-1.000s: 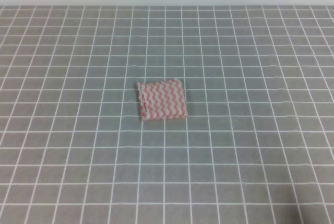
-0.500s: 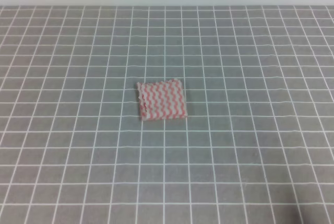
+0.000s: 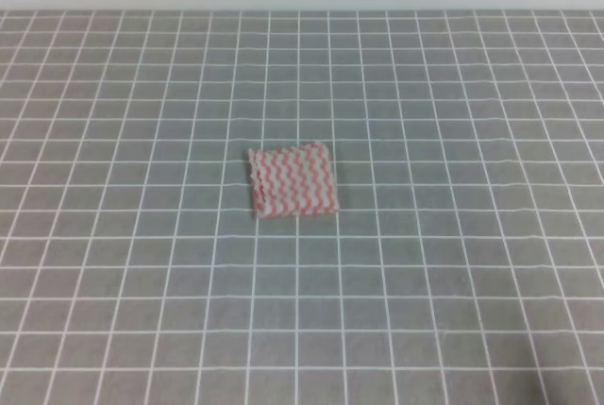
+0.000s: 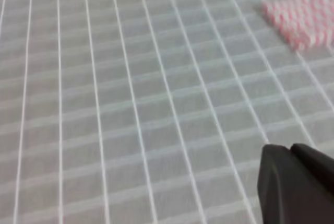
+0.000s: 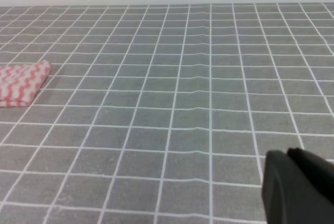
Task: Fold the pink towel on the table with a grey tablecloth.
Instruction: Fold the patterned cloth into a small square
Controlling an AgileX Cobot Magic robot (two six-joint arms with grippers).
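1. The pink towel [image 3: 293, 181] lay mid-table, seemingly folded already
2. Left gripper [image 4: 297, 185] and right gripper [image 5: 297, 185] sat well away; their openings couldn't be judged
3. Judged finished; next, check neatness

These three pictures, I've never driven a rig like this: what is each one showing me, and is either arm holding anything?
The wide picture looks down from a fixed camera above. It shows the table with a grey tablecloth, marked in a white grid, and the pink towel lying near the middle as a small compact rectangle. Only a dark bit of an arm shows there, at the bottom edge, right of centre.

The other two come from cameras on the two arms' wrists. In the left wrist view the dark shape at the bottom right is part of the left gripper, with the towel blurred at top right. In the right wrist view, the right gripper shows likewise, with the towel at the left edge.

Nothing appears held; neither gripper is near the towel. Whether they are open, I cannot tell.
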